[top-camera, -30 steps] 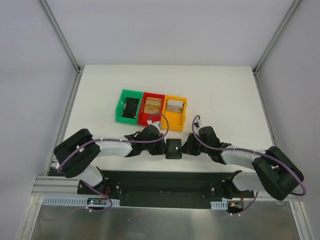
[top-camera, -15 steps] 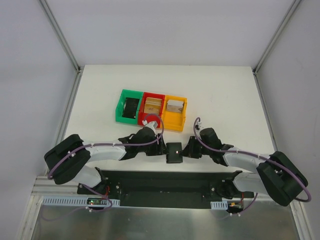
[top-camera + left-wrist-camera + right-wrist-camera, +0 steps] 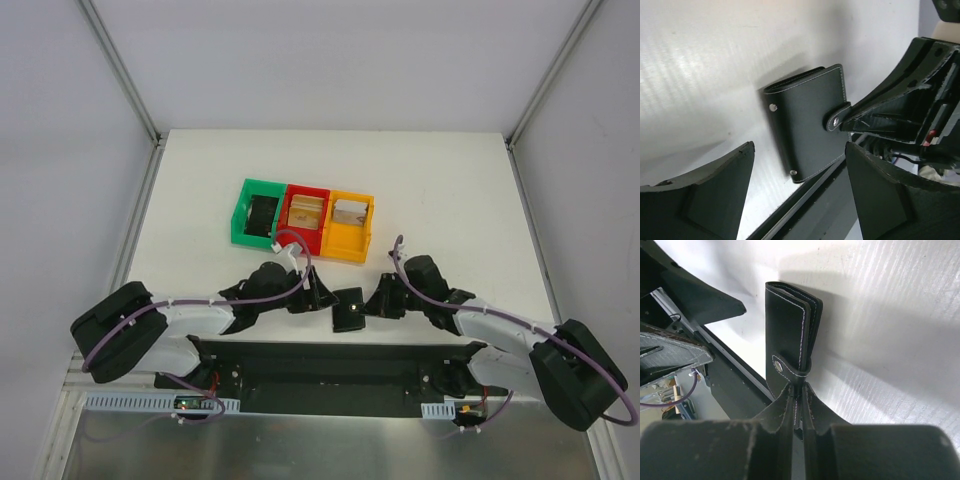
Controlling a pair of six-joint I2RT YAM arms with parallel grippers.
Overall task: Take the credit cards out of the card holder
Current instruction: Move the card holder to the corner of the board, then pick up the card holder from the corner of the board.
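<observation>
1. overhead view: the card holder [image 3: 348, 308] is sitting near the front edge of the bench [image 3: 450, 190]. it is lying between the left end effector [image 3: 321, 297] and the right end effector [image 3: 373, 303], well apart from the coloured bins [image 3: 305, 214]. no credit cards are showing at it.
2. left wrist view: the left end effector [image 3: 799, 147] is standing wide open and gripping nothing, with its fingers [image 3: 710, 195] flanking the card holder [image 3: 807, 125] without touching it. the strap [image 3: 840, 114] is looking snapped shut, so opening is the step in hand. the left side is probably best closing on the edge opposite the strap, so that a pull is popping the snap rather than dragging the whole thing.
3. right wrist view: the right end effector [image 3: 797, 390] is clamping tight on the strap end of the card holder [image 3: 787, 325]. whether the holder is resting on the bench or being lifted, i cannot tell. this grip is best staying on the strap alone, leaving the covers free to be swinging apart.
</observation>
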